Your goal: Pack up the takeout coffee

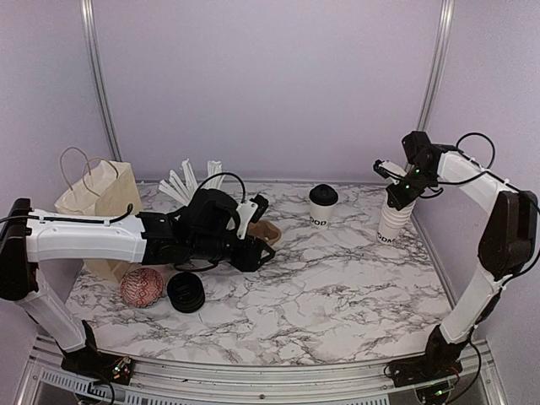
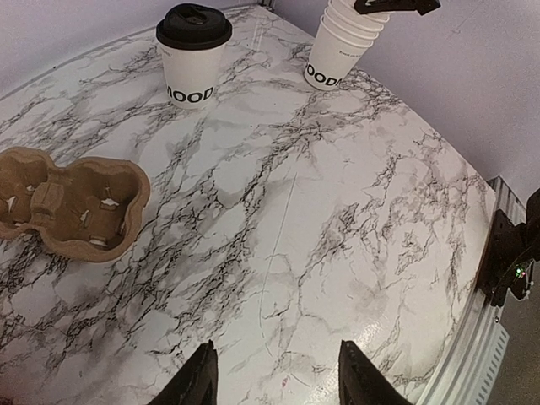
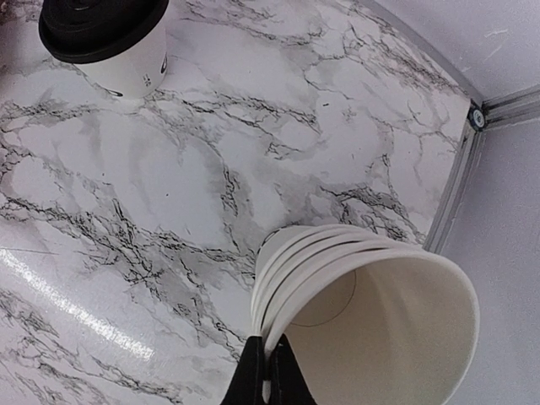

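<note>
One takeout coffee (image 1: 322, 205), a white paper cup with a black lid, stands at the back middle of the table; it also shows as the lidded cup (image 2: 194, 55) in the left wrist view and as the lidded cup (image 3: 105, 38) in the right wrist view. To its right stands a stack of lidless white cups (image 1: 394, 221) (image 2: 342, 42). My right gripper (image 3: 268, 375) (image 1: 396, 191) is shut on the rim of the stack's top cup (image 3: 380, 329), one finger inside and one outside. My left gripper (image 2: 278, 380) (image 1: 263, 251) hangs open over bare marble beside a brown cardboard cup carrier (image 2: 76, 202) (image 1: 267, 232).
A brown paper bag (image 1: 97, 201) stands at the back left. A red-patterned bowl (image 1: 141, 287) and a stack of black lids (image 1: 186, 293) lie in front of it. White sticks (image 1: 187, 181) fan out along the back wall. The table's right edge (image 2: 472, 295) is near.
</note>
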Robot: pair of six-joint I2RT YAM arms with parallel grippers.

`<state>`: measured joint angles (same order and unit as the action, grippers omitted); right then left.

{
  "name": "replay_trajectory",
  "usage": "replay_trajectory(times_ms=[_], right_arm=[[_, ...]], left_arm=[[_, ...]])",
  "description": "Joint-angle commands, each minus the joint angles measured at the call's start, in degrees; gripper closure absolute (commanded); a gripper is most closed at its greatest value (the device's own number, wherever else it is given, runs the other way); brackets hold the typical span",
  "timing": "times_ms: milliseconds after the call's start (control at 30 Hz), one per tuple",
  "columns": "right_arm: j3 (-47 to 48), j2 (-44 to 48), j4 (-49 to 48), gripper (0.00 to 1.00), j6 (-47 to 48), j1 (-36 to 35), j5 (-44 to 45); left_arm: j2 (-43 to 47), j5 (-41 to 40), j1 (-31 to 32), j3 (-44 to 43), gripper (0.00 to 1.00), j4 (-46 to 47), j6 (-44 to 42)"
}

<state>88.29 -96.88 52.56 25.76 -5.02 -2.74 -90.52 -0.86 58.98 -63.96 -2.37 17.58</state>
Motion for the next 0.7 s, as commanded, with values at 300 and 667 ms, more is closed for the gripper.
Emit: replay_trajectory(times_ms=[300, 667], right_arm=[[6.7, 1.1, -1.7, 1.0, -1.3, 2.8, -6.3], [11.7, -0.2, 6.0, 1.0, -0.1, 4.3, -14.7]], left_arm=[[-1.1, 2.7, 0.2, -0.5, 0.5, 1.3, 0.3], [-1.3, 3.6, 0.2, -0.8, 0.5, 1.1, 0.7]])
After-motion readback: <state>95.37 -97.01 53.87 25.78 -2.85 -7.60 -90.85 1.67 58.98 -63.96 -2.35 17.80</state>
